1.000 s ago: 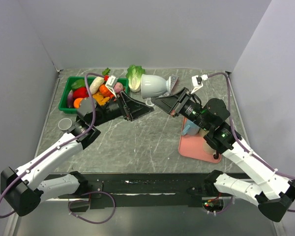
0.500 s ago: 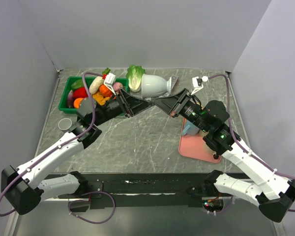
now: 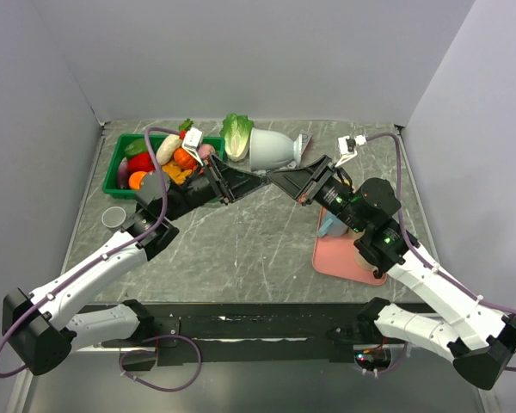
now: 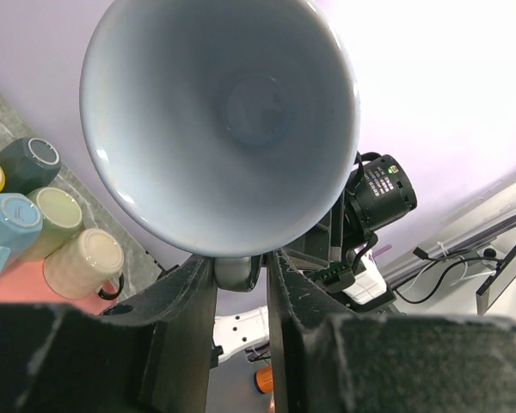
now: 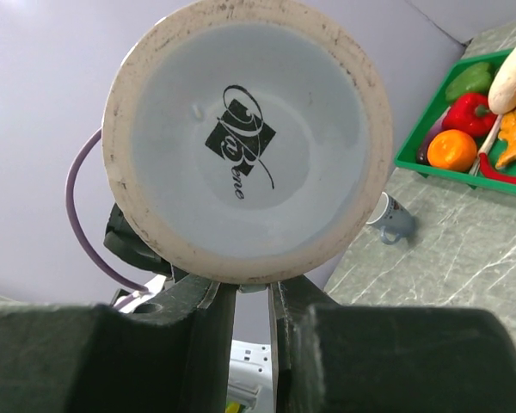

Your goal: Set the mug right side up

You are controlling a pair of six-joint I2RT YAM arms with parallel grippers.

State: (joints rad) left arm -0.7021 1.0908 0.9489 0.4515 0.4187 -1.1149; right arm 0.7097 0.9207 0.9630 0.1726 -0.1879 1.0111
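Observation:
A pale grey-white mug (image 3: 270,150) hangs on its side above the table, mouth toward the left arm and base toward the right arm. In the left wrist view I look straight into the mug (image 4: 232,112), and its handle (image 4: 235,270) sits between the fingers of my left gripper (image 4: 239,284), which is shut on it. The right wrist view shows the mug's base (image 5: 245,129) with a black logo. My right gripper (image 5: 252,297) is shut on a sliver of the handle just under that base. In the top view both gripper tips, left gripper (image 3: 255,179) and right gripper (image 3: 275,178), meet below the mug.
A green bin (image 3: 112,163) of toy vegetables stands at the back left, with a lettuce (image 3: 236,133) to the left of the mug. A small grey cup (image 3: 113,217) lies near the left edge. A pink board (image 3: 335,258) with several mugs (image 4: 34,219) lies under the right arm.
My left gripper's jaws, wide open a second ago, have shut on the mug's handle. The right gripper and the mug have stayed where they were.

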